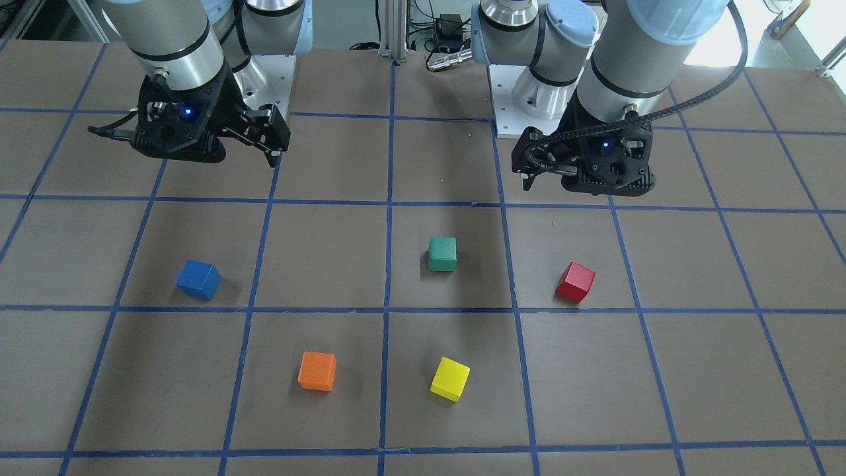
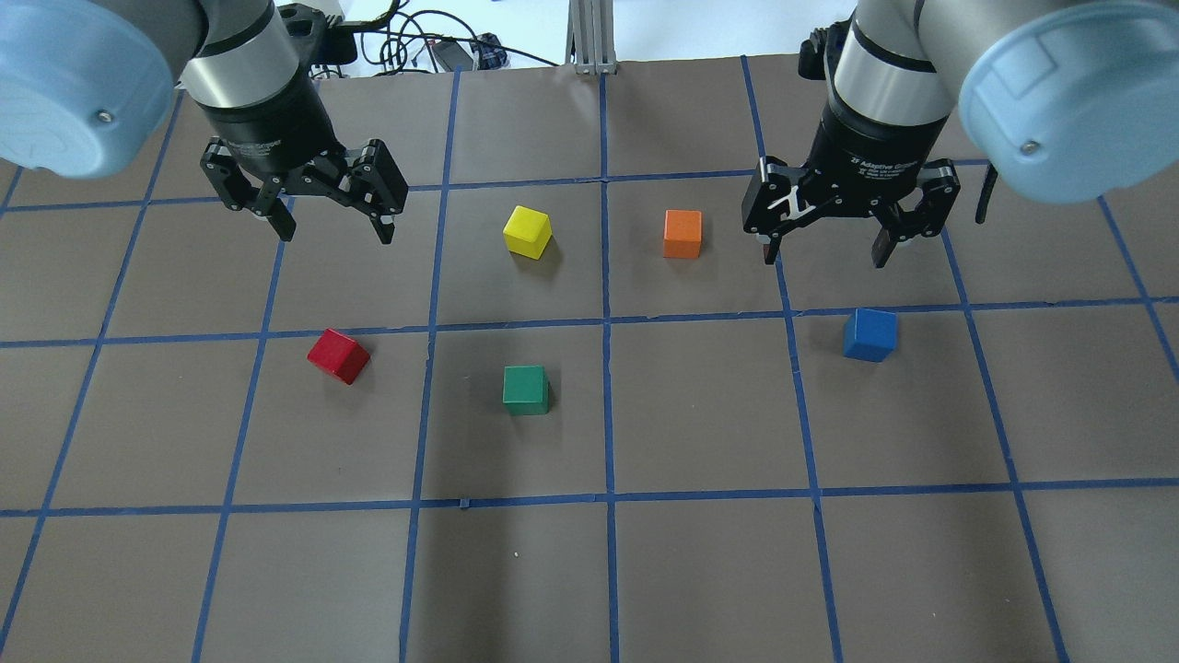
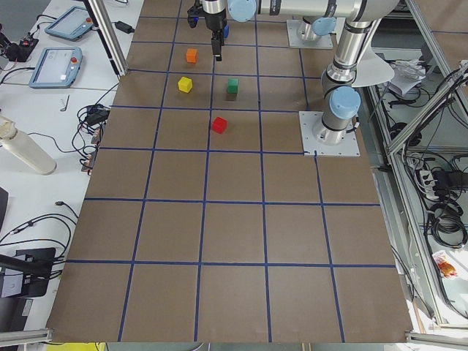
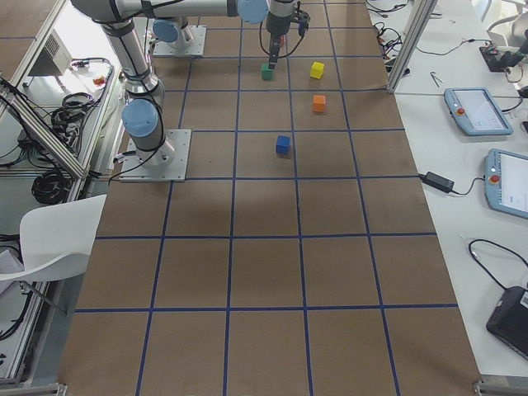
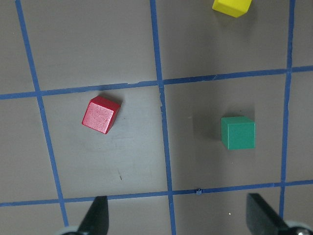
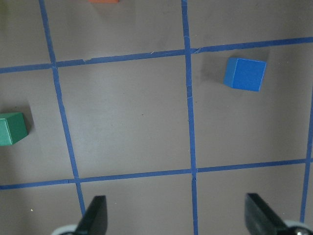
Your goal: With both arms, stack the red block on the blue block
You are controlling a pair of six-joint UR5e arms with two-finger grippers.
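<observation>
Overhead tells us most: left gripper (image 2: 336, 226) and right gripper (image 2: 824, 250) both hang above the table (image 2: 700, 571), jaws spread wide, nothing in them. The front view catches them edge-on, so we can't read the spread there.

The red block (image 2: 338, 356) sits on the table on the left arm's side, skewed to the tape grid (image 2: 606, 414) and touching nothing. The blue block (image 2: 869, 334) is on the right arm's side, well apart from it. The green block (image 2: 525, 389) lies between them, nearer red.

Left wrist cam frames red, green and a corner of the yellow block (image 2: 527, 230). Right wrist cam frames blue, an edge of green and a sliver of the orange block (image 2: 682, 233).

Exterior left has red in the open, with blue only peeking out beside the near gripper. Exterior right has blue in the open, and we can't make out red.
</observation>
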